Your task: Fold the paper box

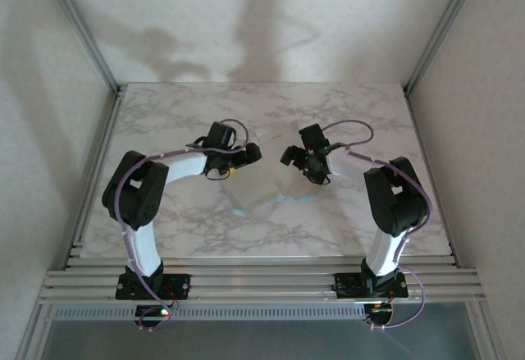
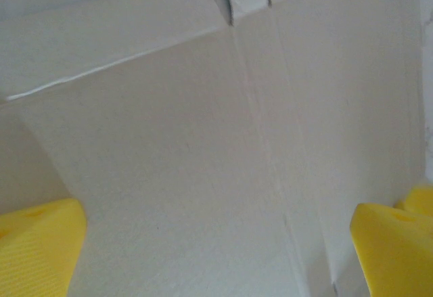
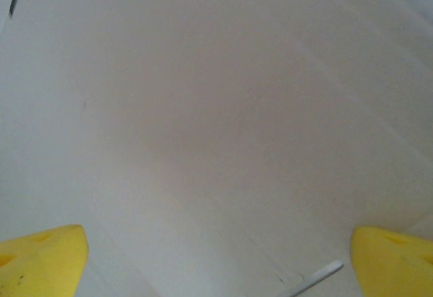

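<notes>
Paper box [image 1: 261, 188]: white card with fold lines, on the marble table [image 1: 164, 114].
Left gripper [image 1: 249, 155]: wide open, over the box's 11 o'clock side.
Right gripper [image 1: 289, 157]: wide open, at 1 o'clock.

white paper box [image 1: 261, 186] — grey-marbled table [image 1: 189, 110]

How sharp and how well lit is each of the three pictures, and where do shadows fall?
Top external: soft light, blurred arm shadows on the back wall, and the paper box is pale against the marble table, so contrast is low. Left wrist: the box is very close, yet its creases read clearly. Right wrist: hazy and nearly featureless, creases faint.
</notes>
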Controlling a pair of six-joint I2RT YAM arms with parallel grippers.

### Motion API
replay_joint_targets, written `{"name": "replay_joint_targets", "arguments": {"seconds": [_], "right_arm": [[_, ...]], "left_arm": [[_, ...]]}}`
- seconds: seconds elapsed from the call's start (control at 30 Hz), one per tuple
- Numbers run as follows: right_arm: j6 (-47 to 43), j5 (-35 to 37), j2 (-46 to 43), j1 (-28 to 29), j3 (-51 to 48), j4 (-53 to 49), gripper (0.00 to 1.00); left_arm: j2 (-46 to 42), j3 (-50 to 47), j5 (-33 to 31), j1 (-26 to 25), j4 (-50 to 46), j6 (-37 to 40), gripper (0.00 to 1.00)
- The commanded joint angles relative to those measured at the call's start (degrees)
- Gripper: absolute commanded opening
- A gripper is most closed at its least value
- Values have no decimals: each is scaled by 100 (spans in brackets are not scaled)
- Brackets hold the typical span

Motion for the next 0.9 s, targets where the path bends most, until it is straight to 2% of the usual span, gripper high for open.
{"name": "replay_joint_targets", "arguments": {"seconds": [0.0, 0.13, 0.23, 0.27, 0.33, 0.4, 0.5, 0.67, 0.8, 0.87], "right_arm": [[-367, -119, 449, 35, 560, -16, 99], [-608, -245, 839, 24, 1197, -102, 99], [-819, -407, 938, 16, 1457, 57, 99], [-903, -480, 955, 18, 1554, 52, 99], [-1099, -566, 871, 14, 1618, 6, 99], [-1299, -557, 569, 17, 1391, 137, 99], [-1597, -423, -13, 4, 993, 185, 99], [-1849, -268, -899, 8, 362, -26, 99], [-2006, -399, -1656, 18, -184, -199, 99], [-2028, -456, -2000, 25, -397, -306, 99]], "left_arm": [[-206, -593, 327, -468, 78, -790, 99], [-630, -1066, 380, -909, 674, -1449, 99], [-762, -1188, 829, -1226, 1087, -1619, 99], [-774, -1122, 969, -1289, 966, -1505, 99], [-920, -954, 782, -1307, 391, -1184, 99], [-1177, -807, 478, -1227, -50, -909, 99], [-1538, -595, 404, -995, -287, -468, 99], [-1771, -286, 724, -552, -289, 333, 99], [-1616, -53, 1092, -52, -148, 837, 99], [-1378, 165, 1318, 162, -111, 1072, 92]]}}
